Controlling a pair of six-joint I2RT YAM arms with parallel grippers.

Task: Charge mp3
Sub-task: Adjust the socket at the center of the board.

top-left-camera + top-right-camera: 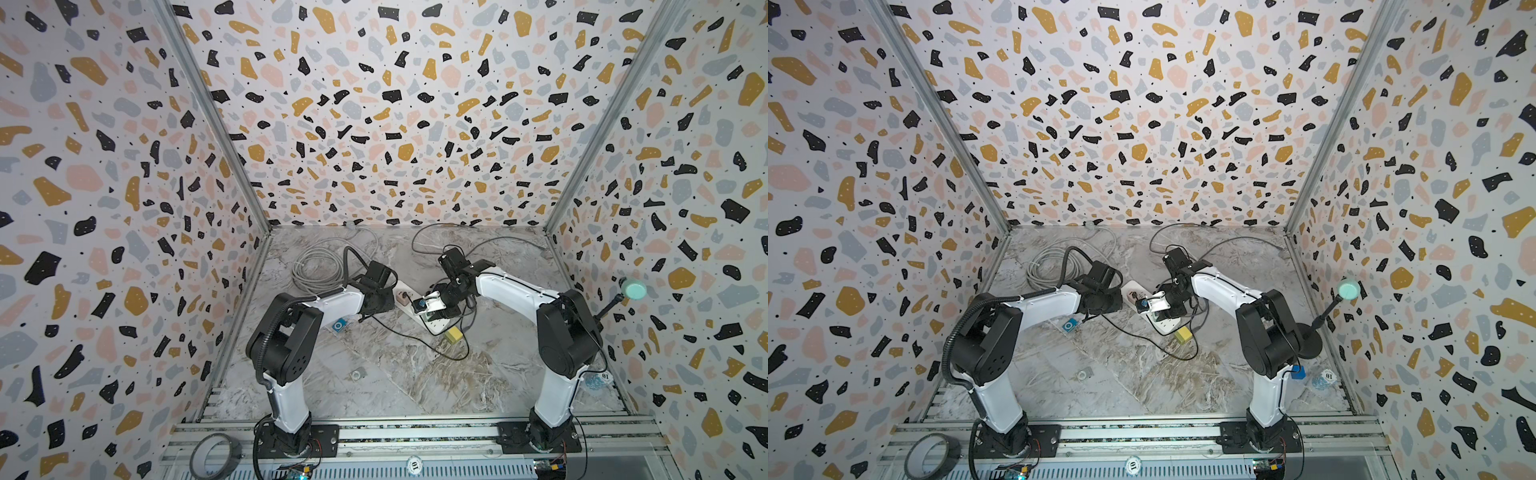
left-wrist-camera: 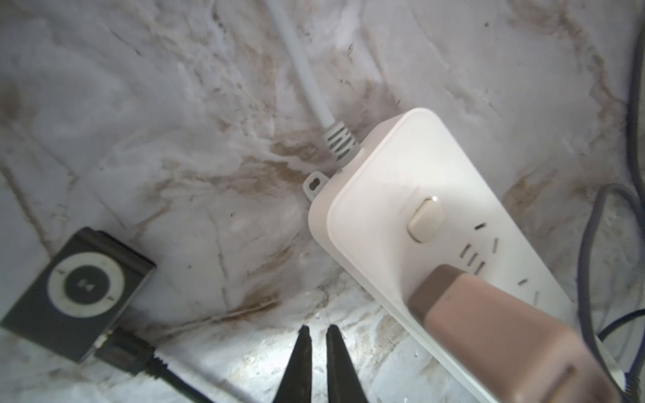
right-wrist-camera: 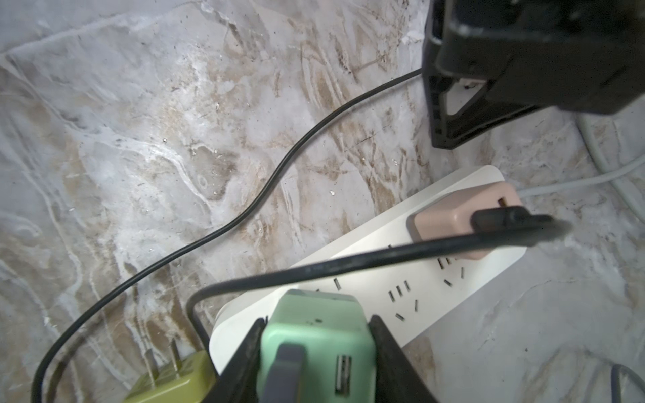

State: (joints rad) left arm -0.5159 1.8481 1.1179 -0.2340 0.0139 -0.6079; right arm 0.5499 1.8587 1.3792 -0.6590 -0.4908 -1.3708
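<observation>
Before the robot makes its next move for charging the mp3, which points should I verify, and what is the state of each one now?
1. Black cable seated in the mp3 player: ok.
2. Pink adapter standing plugged in the power strip: ok.
3. The cable's other plug inserted in an adapter port: ok; it is in the pink adapter's port.
4. Right end effector closed on the green adapter: ok.
5. Left end effector empty and beside the strip, not touching it: ok; its fingertips are nearly together.
</observation>
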